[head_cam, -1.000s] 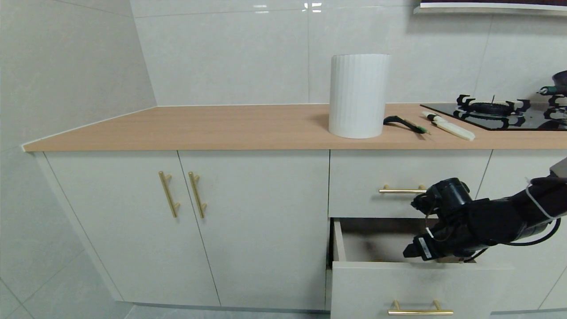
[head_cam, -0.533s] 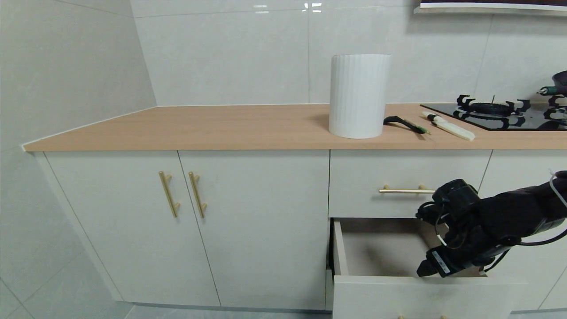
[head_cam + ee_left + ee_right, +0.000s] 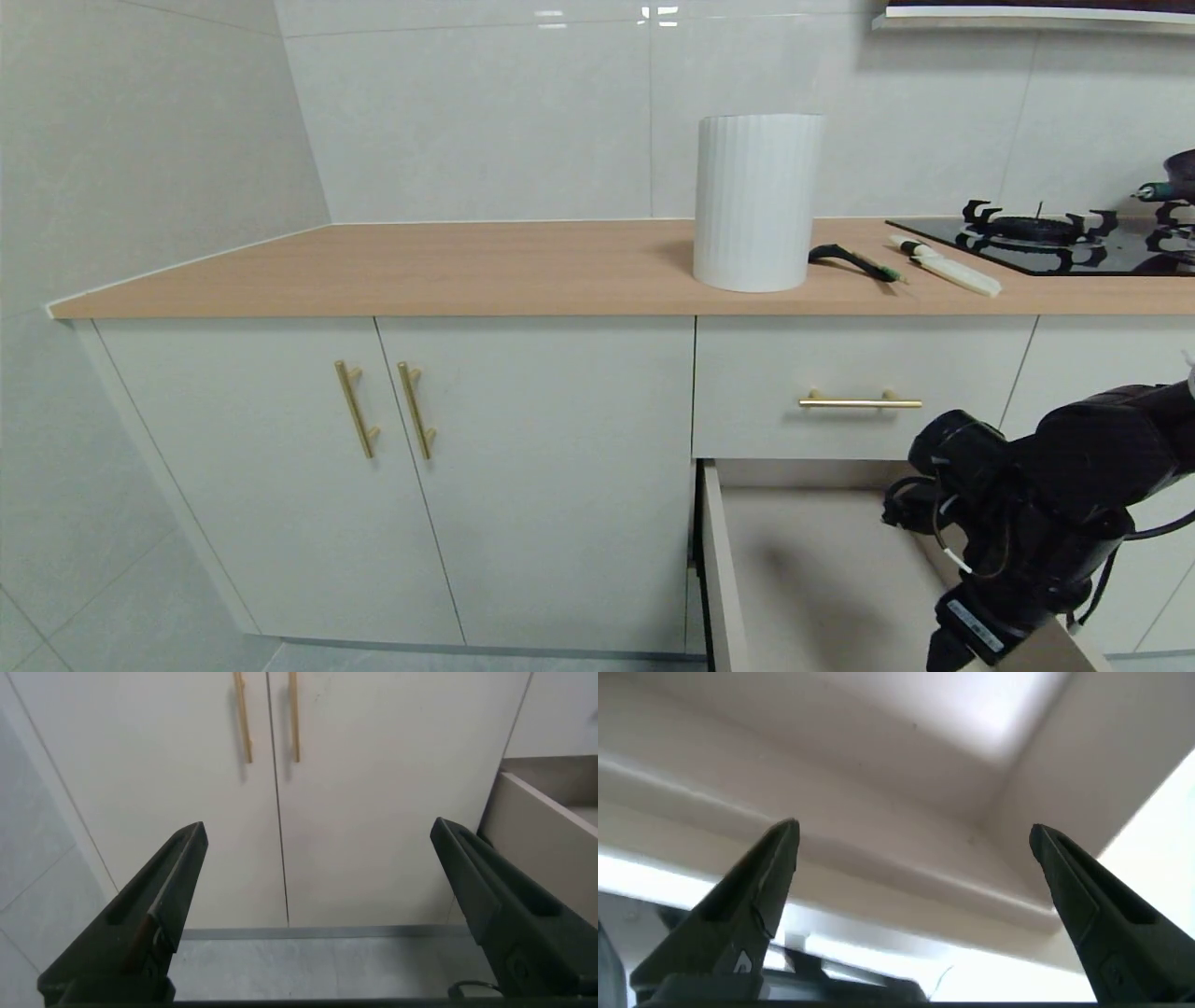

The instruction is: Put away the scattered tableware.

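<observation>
Drawer (image 3: 721, 569) came further out over the last second, and the right arm drew back and down with it. Right claw (image 3: 912, 831) sat at the drawer's front right corner, fingers spread wide with nothing between them and facing the bare drawer interior. Left claw (image 3: 318, 831) was also wide and empty, held low in front of the cupboard doors (image 3: 271, 765).

Tableware was untouched on the desk (image 3: 467, 271): a black-handled utensil (image 3: 854, 261) just beside the white ribbed canister (image 3: 756, 201), and a cream utensil (image 3: 948, 271) between it and the hob (image 3: 1036, 233).

Judgement: the opening step looked finished or nearly so. Next move calls for lifting the right arm clear of the drawer, reaching up to the desk, and closing on the nearer utensil along its handle. Both pieces lie flat, so the grip must be low.
</observation>
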Tool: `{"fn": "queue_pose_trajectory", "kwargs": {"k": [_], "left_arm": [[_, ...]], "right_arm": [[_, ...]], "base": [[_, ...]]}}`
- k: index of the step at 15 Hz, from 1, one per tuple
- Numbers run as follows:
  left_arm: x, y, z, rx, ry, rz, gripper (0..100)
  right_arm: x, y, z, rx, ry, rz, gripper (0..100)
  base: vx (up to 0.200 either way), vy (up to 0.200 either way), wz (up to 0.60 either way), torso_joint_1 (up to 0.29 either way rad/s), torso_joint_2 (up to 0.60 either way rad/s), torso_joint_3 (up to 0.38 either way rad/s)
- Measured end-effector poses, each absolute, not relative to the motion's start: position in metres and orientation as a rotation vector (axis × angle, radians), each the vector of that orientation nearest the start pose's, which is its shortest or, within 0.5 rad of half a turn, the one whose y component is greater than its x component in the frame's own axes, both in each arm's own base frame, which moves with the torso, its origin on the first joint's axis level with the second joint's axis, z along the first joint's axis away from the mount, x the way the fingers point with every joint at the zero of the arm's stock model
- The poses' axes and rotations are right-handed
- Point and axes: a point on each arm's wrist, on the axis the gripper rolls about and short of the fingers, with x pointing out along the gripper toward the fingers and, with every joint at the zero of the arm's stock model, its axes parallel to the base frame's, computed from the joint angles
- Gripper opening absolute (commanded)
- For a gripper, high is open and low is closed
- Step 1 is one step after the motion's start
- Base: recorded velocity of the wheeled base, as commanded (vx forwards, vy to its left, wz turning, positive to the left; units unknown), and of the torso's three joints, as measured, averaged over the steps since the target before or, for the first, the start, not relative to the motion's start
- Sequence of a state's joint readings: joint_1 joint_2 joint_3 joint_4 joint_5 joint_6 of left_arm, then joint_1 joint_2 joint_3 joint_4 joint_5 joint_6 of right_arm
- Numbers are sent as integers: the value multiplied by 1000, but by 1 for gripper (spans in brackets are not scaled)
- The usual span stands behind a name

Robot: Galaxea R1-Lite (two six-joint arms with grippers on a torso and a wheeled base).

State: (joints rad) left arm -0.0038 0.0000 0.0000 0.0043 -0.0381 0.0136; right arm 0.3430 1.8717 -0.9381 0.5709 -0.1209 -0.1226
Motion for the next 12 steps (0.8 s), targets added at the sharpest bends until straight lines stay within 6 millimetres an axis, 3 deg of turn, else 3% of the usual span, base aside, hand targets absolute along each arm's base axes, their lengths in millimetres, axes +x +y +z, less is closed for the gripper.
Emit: {"fn": "queue_pose_trajectory", "kwargs": {"k": [6,9,12], "left_arm": [[-23,-1,75,14,4,-42,100],[-23,-1,75,14,4,-42,100],[-23,-1,75,14,4,-42,100]], "right_arm": [[218,99,99,-553,1550,351,100],[227,101,106,-505,1492,325,100],[245,103,131,-276,1343,192,100]], "base": [[0,0,0,0,0,0],[0,0,0,0,0,0],[0,0,0,0,0,0]]}}
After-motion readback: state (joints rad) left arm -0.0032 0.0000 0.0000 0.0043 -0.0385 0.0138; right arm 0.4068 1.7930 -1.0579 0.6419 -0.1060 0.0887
